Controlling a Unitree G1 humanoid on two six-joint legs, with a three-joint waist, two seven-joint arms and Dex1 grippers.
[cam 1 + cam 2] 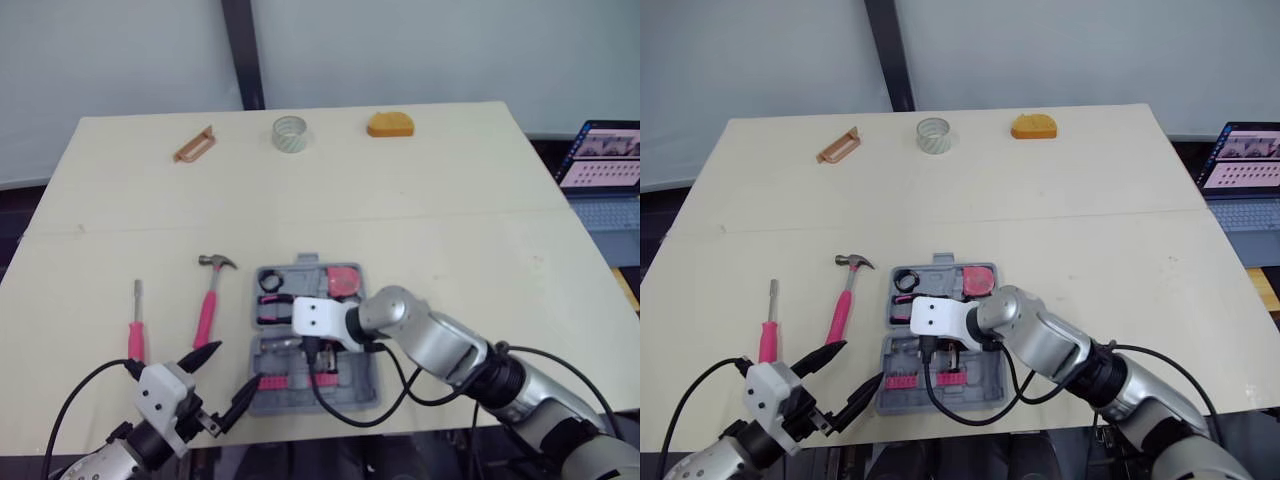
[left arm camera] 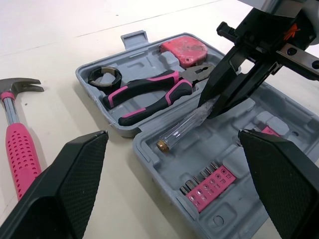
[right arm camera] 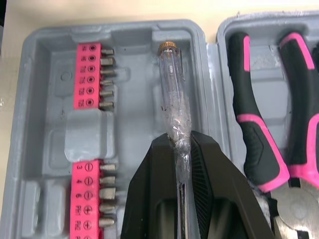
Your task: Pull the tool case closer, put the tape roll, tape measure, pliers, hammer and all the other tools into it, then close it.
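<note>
The grey tool case (image 1: 300, 263) lies open at the table's front centre. Its far half holds black-and-pink pliers (image 2: 149, 92), a pink tape measure (image 2: 183, 50) and a small black roll (image 2: 105, 76). Over the near half, my right gripper (image 3: 180, 139) is shut on a clear-handled screwdriver (image 3: 172, 84), whose brass end points toward the case's left. Pink bit holders (image 3: 88, 74) sit in that half. My left gripper (image 1: 232, 368) stands open at the case's front left corner, holding nothing. A pink-handled hammer (image 1: 210, 305) and a pink screwdriver (image 1: 136, 330) lie on the table left of the case.
At the far side of the table (image 1: 450, 230) rest a clear tape roll (image 1: 290, 133), an orange object (image 1: 389, 124) and a brown handle-shaped piece (image 1: 194, 145). A laptop (image 1: 600, 160) stands off the table's right edge. A black cable hangs from my right wrist over the case.
</note>
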